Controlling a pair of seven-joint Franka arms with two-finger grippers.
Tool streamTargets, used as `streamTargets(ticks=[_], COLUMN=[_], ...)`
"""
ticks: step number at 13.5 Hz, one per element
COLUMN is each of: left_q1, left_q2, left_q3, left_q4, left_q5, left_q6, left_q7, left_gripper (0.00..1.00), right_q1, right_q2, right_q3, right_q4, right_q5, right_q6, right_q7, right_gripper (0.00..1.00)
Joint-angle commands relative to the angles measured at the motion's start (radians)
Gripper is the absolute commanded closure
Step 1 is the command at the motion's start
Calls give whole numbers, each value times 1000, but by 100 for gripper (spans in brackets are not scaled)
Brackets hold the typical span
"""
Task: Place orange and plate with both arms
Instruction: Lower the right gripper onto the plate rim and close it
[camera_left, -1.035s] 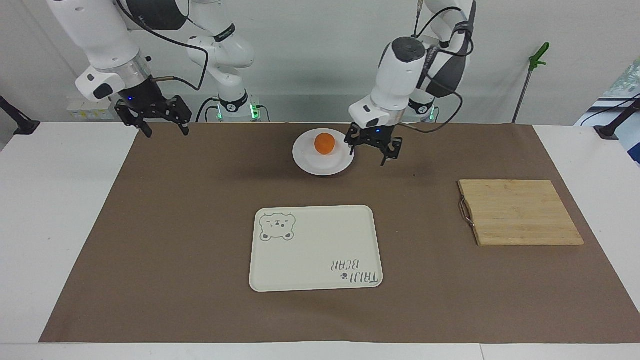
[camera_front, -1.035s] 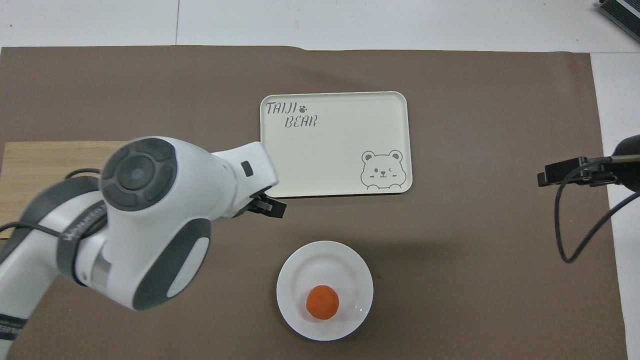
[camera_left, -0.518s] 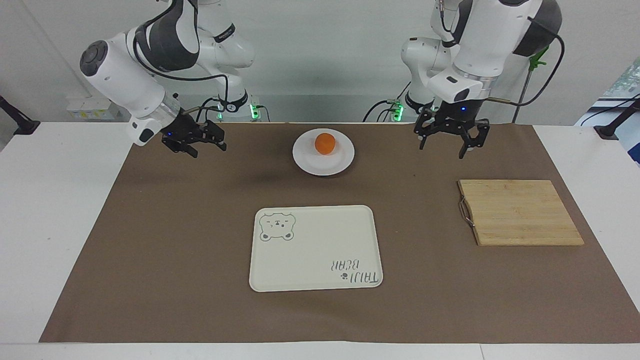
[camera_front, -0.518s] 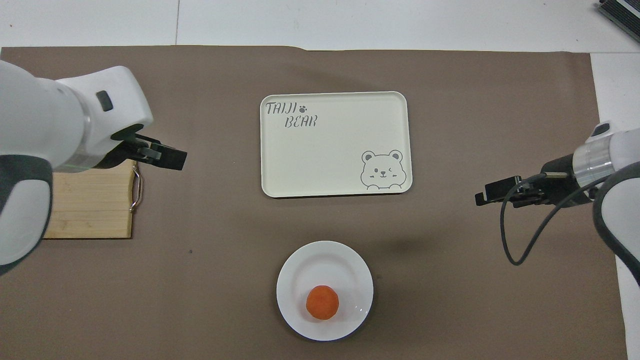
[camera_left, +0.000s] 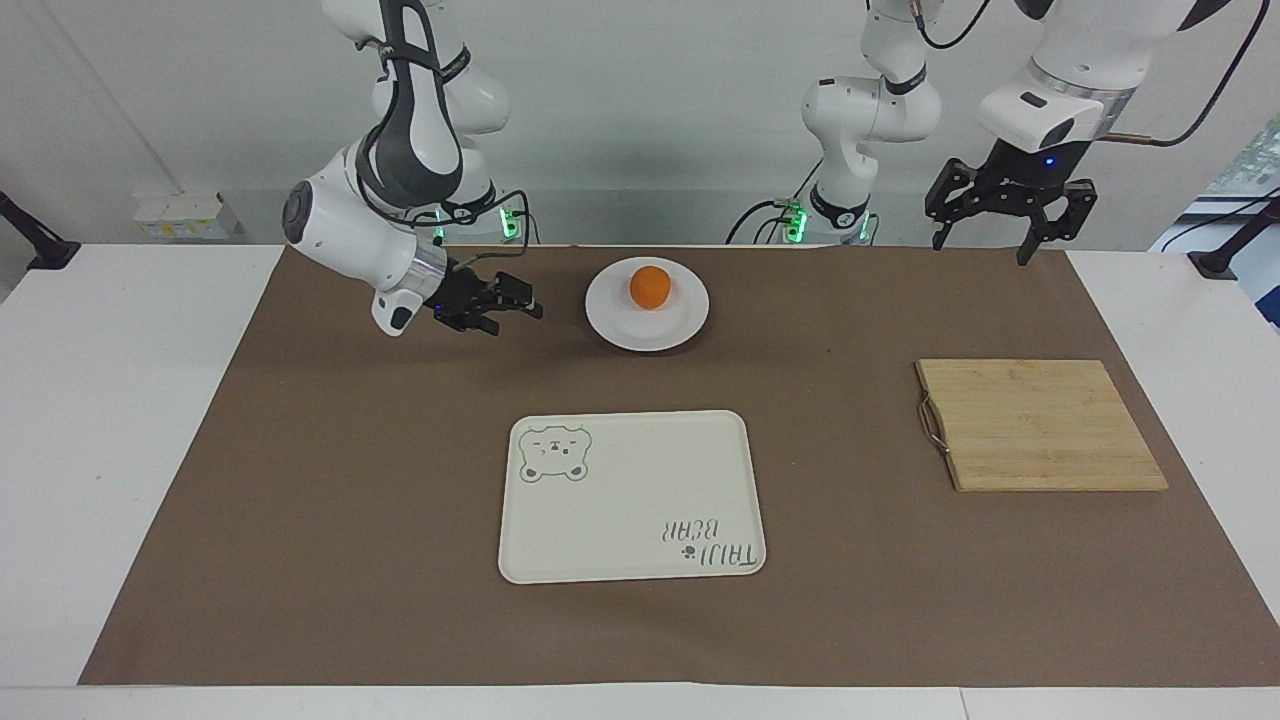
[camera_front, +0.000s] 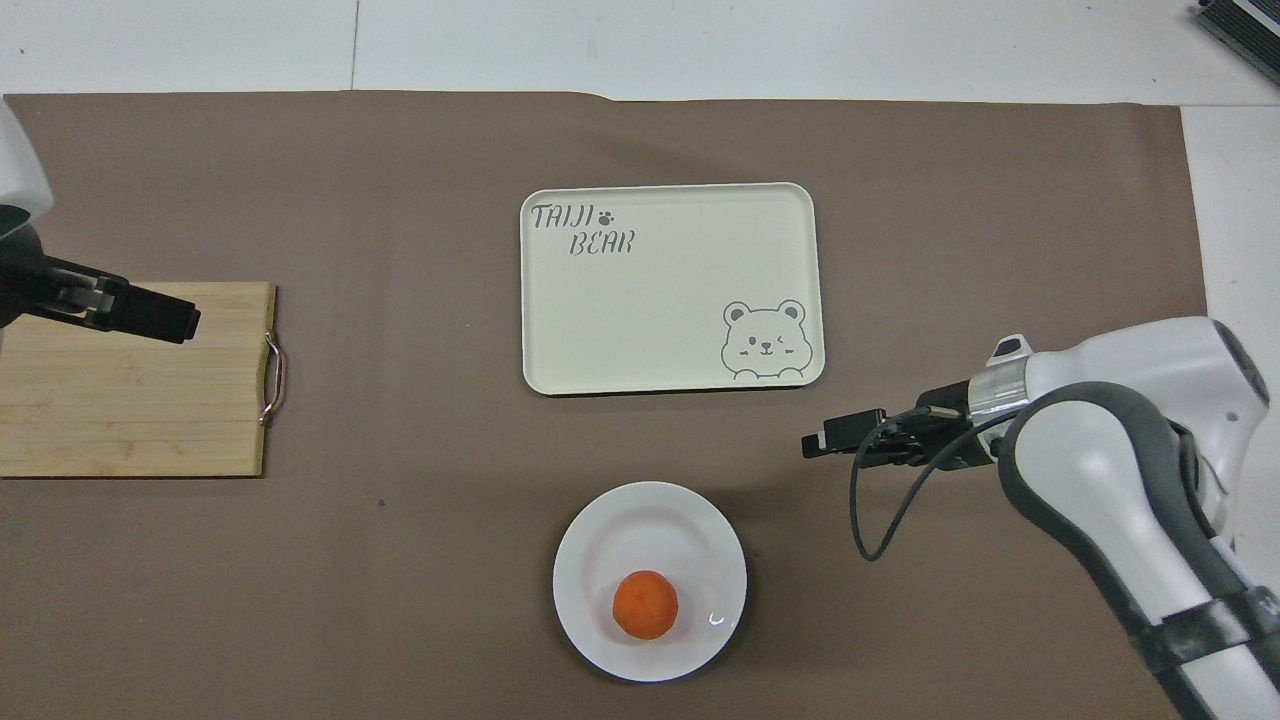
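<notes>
Facing view: brown mat over a white table (camera_left: 120, 420), two white arms at the robots' end.
Risk, rolling: orange (camera_left: 649, 286) rests loose on the plate (camera_left: 620, 325); any tilt or jolt in lifting likely sends it off the rim.
Risk, nudging: right gripper (camera_left: 510, 305) low over the mat, just beside the plate toward the right arm's end; a sideways approach could push the dish instead of catching its edge.
Risk, thin rim: shallow glossy edge offers little to pinch; likely to slip from the fingertips.
Risk, crossing: both arms meeting over one small dish could collide.
Right gripper state: fingers spread, empty, pointing toward the plate, not touching it.
Left gripper (camera_left: 1005, 205): raised high over the bamboo board at the left arm's end, fingers wide, nothing held, waiting.
Orange, look: small, round, bright, smooth, far smaller than the dish.
Orange, place: on the plate, off centre, toward the robots.
Plate, look: round, white, glossy, shallow, raised rim, plain.
Plate, place: flat on the mat, mid table, nearer to the robots than the bear tray (camera_left: 631, 496).
Bamboo board (camera_left: 1040, 425): toward the left arm's end, well apart from the plate.
</notes>
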Motion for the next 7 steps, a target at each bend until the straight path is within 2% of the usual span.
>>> streamTargets(ticks=[1, 3, 7], left_q1=[39, 62, 73], left_q2=[26, 12, 5], left_q3=[-17, -11, -13], left_q4=[21, -55, -65], left_q5=[-11, -8, -11], left_q6=[-29, 8, 13], left_q7=[16, 26, -132], left_gripper=[0, 0, 0], right_q1=[71, 103, 150], right_q2=[-31, -23, -3], right_q3=[-2, -1, -1], right_q4=[-117, -169, -243], right_q5=[169, 269, 377], right_q6=[114, 176, 237], right_q7=[-51, -104, -201], right_gripper=[0, 0, 0])
